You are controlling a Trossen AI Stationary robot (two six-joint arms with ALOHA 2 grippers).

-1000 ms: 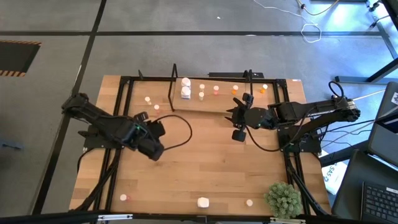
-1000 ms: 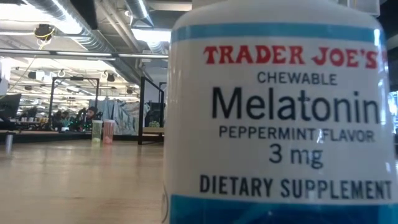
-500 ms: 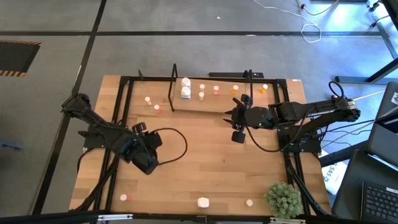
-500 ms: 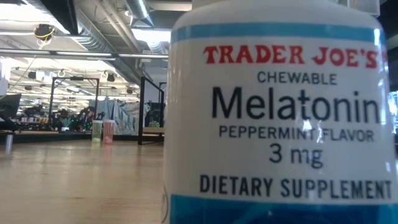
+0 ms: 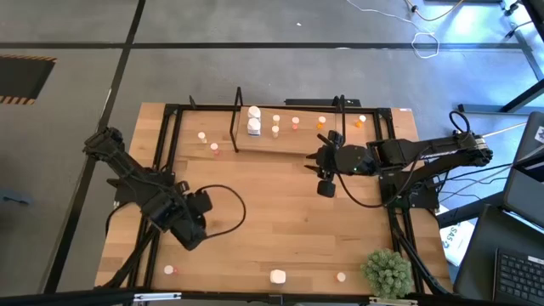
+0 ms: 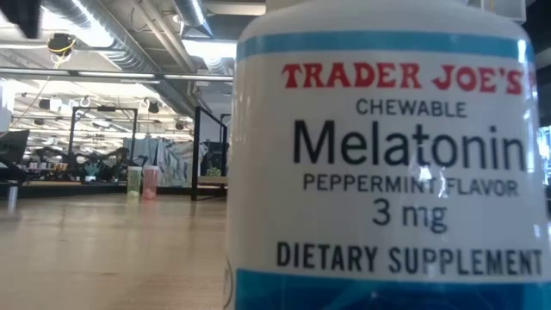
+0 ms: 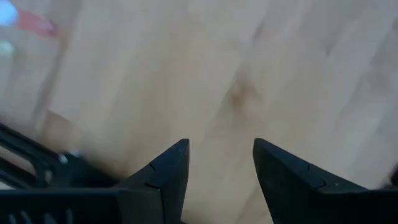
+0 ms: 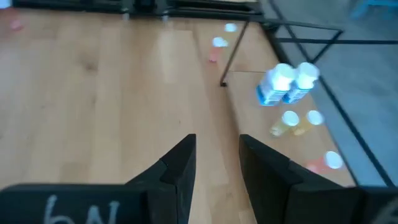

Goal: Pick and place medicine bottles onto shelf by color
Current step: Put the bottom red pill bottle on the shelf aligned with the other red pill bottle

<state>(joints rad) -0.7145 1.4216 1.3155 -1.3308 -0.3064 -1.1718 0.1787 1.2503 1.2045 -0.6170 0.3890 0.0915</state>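
Observation:
The shelf (image 5: pixel 289 138) stands at the far middle of the table on its pale base. On it are two white medicine bottles (image 5: pixel 253 121) and several small pink, cream and orange ones (image 5: pixel 295 124). Two small bottles (image 5: pixel 208 141) stand on the table to its left. A pink bottle (image 5: pixel 169 269), a white one (image 5: pixel 277 276) and a cream one (image 5: pixel 341 276) stand by the near edge. My left gripper (image 5: pixel 189 234) hangs open over bare wood at the near left (image 7: pixel 221 168). My right gripper (image 5: pixel 316 161) is open in front of the shelf's right end (image 8: pixel 217 162).
A green bushy plant (image 5: pixel 387 272) stands at the near right corner. A black frame (image 5: pixel 170 153) runs round the tabletop. In the low view a white labelled bottle (image 6: pixel 387 164) fills most of the picture. Bare wood lies across the table's middle.
My left gripper has swung from the table's middle left toward the near left corner, sinking a little and turning about as it went. It has stayed open. The bottles have kept their places.

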